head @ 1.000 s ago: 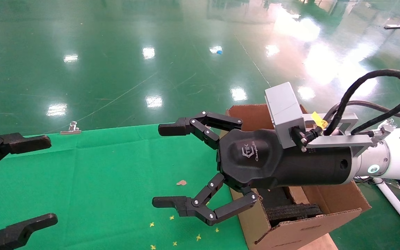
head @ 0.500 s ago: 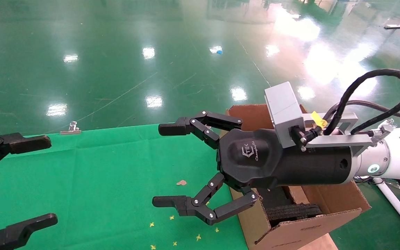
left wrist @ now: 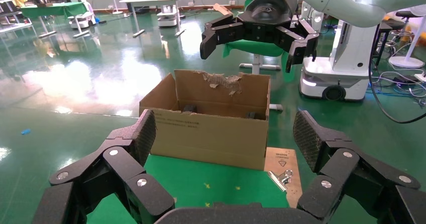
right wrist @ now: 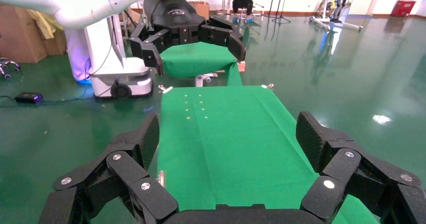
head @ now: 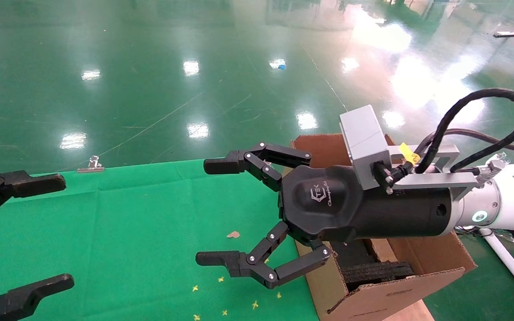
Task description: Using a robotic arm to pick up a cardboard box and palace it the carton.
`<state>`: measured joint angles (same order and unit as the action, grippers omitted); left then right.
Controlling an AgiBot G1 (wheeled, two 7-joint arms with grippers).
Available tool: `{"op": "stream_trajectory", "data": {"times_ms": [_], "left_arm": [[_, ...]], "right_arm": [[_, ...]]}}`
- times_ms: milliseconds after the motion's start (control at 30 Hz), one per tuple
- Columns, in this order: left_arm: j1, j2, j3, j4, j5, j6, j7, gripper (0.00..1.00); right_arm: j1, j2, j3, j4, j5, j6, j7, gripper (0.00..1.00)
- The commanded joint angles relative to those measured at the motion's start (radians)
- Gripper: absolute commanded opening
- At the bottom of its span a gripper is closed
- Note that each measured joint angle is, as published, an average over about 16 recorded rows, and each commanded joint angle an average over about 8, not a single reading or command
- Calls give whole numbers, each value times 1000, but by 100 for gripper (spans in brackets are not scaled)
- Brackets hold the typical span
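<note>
You only get part of the left gripper [head: 38, 232] in the head view, its body runs off the picture's edge behind the jaws. The right gripper [head: 221, 213] and its arm cover most of the carton [head: 422, 261], so you can't see much of what's inside beyond a bit of black foam [head: 375, 269]. The table [head: 141, 232] is cut off along the bottom edge too.

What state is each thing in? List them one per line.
right gripper: fingers open, empty, raised above the cloth beside the carton.
left gripper: fingers open, empty.
carton: open-topped, flaps torn, upright.
green cloth: spread flat.
small cardboard box: not in view.
</note>
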<state>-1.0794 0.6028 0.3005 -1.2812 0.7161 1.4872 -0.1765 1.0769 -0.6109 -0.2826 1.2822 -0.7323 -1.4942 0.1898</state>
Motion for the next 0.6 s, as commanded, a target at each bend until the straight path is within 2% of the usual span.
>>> {"op": "stream_trajectory", "data": {"times_ms": [33,600], "left_arm": [[0,0,0,0,0,0,0,100],[0,0,0,0,0,0,0,100]], "right_arm": [[0,0,0,0,0,0,0,100],[1,0,0,0,0,0,0,100]]}}
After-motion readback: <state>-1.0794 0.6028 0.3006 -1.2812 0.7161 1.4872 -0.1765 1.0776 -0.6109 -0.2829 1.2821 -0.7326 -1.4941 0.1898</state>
